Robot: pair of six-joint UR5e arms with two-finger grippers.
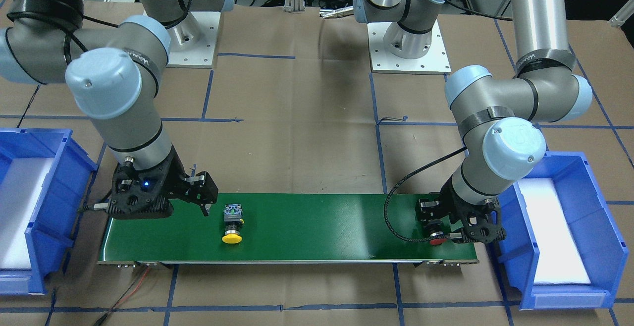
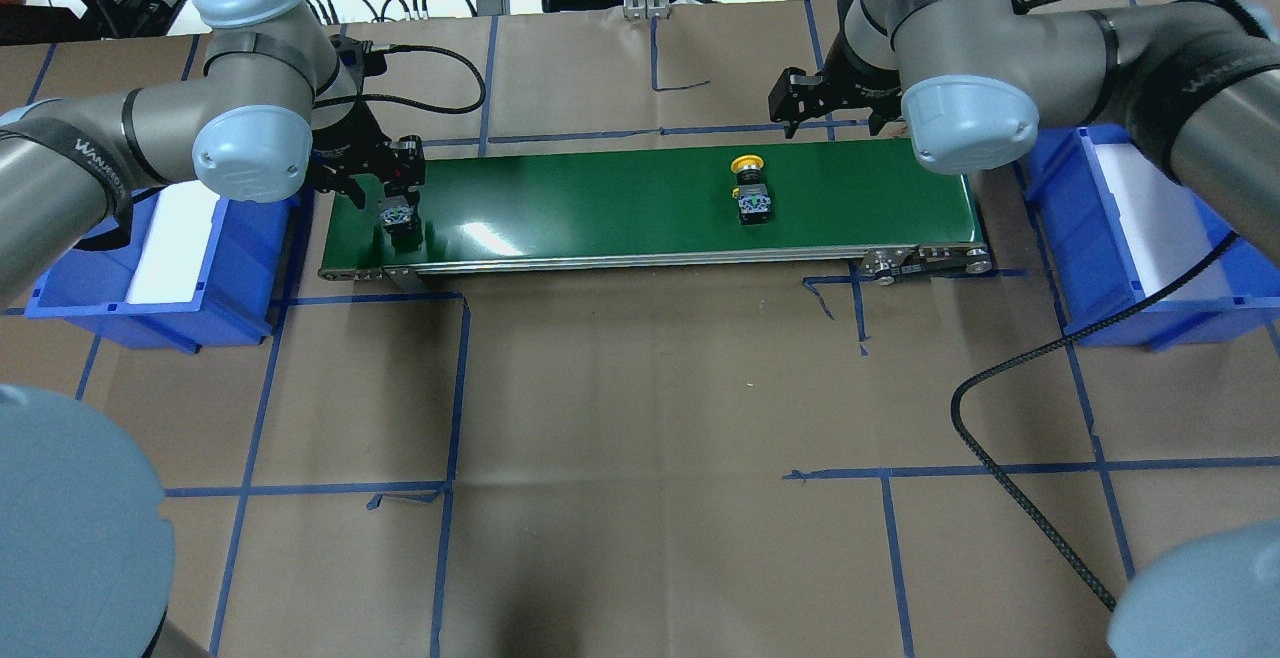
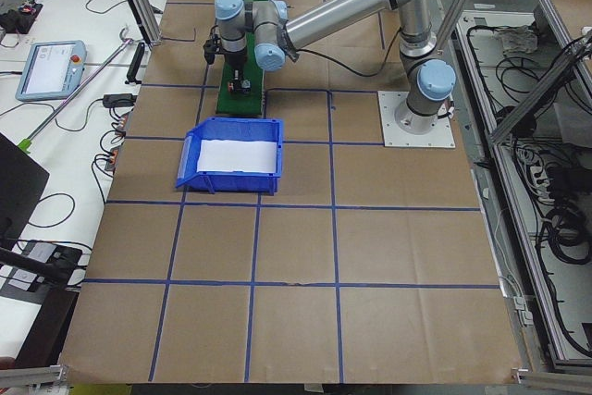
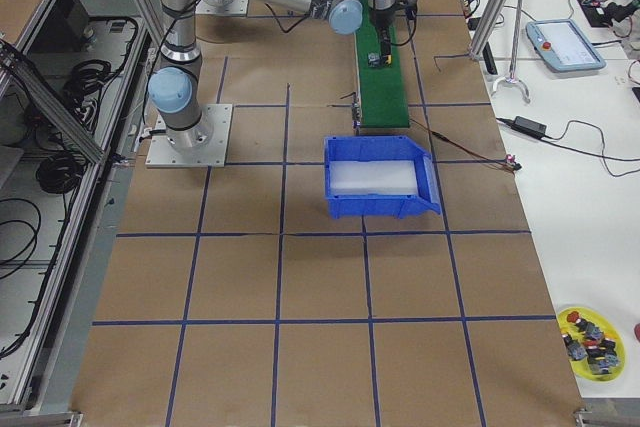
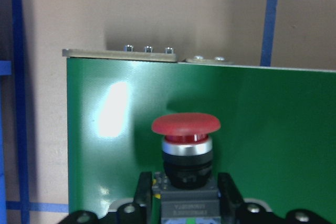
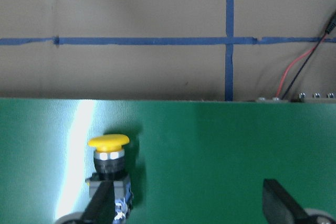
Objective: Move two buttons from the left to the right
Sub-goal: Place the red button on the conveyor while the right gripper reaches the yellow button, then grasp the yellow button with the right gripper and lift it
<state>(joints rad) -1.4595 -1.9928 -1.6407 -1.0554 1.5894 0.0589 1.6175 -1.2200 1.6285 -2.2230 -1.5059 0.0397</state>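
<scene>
The red button (image 5: 186,139) lies on its side at the left end of the green belt (image 2: 600,203), cap pointing away from my robot. My left gripper (image 5: 185,199) is opening around its grey base, one finger on each side; the button also shows in the front-facing view (image 1: 436,240). The yellow button (image 2: 748,188) lies on the belt towards its right end. My right gripper (image 6: 191,208) is open and empty, low over the belt, with the yellow button (image 6: 108,158) just inside its left finger (image 6: 101,205), apart from it.
A blue bin (image 2: 240,268) with a white liner stands off the belt's left end, and another (image 2: 1060,228) off its right end. A black cable (image 2: 1000,438) loops over the brown table at the front right. Red and black wires (image 1: 133,286) run from the belt's right end.
</scene>
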